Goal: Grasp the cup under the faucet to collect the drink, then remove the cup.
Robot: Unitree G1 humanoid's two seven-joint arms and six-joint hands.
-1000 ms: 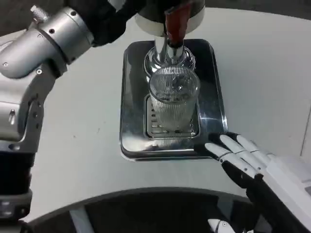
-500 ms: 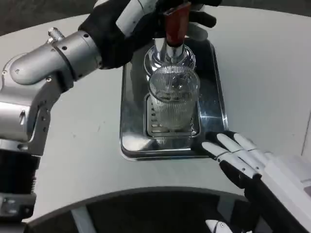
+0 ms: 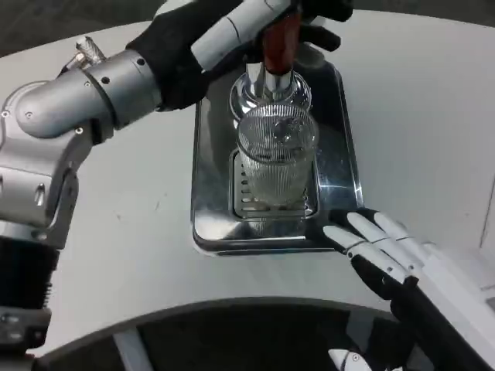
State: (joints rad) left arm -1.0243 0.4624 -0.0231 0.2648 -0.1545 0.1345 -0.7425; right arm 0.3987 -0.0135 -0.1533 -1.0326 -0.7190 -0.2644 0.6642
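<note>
1. Head view: the cup (image 3: 276, 166) stands upright on the drip tray (image 3: 209, 178) grate, directly under the faucet (image 3: 269, 86). Your left hand (image 3: 232, 27) is up at the red tap handle (image 3: 280, 40); whether it grips it you cannot tell.
2. Your right hand (image 3: 383, 251) hovers open, fingers apart, above the table near the tray's near corner, beside the cup. Nothing steadies the glass: reach carelessly and you could tip it.

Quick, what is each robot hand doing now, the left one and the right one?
Left robot hand: at the red tap handle; grip cannot be told.
Right robot hand: open, holding nothing, beside the tray corner.
</note>
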